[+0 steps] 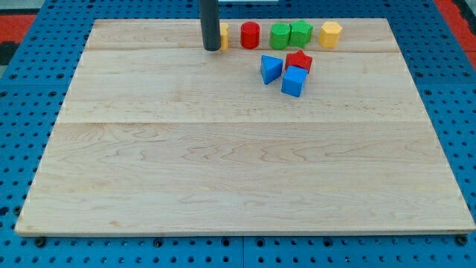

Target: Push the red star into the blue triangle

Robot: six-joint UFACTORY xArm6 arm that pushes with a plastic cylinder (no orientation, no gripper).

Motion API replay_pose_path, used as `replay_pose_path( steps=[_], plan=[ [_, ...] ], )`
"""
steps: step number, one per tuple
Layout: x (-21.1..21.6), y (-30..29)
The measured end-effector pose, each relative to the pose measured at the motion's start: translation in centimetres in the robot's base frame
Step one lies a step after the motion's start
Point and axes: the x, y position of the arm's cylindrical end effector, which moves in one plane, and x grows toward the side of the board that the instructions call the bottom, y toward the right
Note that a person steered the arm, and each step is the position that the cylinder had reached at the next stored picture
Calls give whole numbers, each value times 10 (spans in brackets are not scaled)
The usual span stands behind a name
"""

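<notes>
Right of my tip (212, 48): red star (299, 61).

No legible text or markings anywhere

Star (299, 61) sits right of triangle (271, 68), behind cube (293, 82).

board (245, 171): pale wood, visible grain, planks joined lengthwise, smooth with a faint satin sheen
surround (30, 89): blue perforated sheet, looks like plastic or painted metal; cannot tell which
rod (210, 22): dark, matt, smooth; material not clear
my tip (212, 49): same dark matt finish as the rod
red star (299, 61): solid colour, smooth, slight gloss
blue triangle (271, 68): same smooth, lightly glossy finish
blue cube (293, 82): likewise, smooth painted or plastic look
</notes>
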Motion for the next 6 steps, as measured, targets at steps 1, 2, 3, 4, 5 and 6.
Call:
replay_pose_path(
  steps=[1, 2, 3, 4, 5, 6],
  plan=[
    [7, 0],
    [65, 14],
    [134, 10],
    [151, 131],
    [119, 187],
    [80, 193]
  ],
)
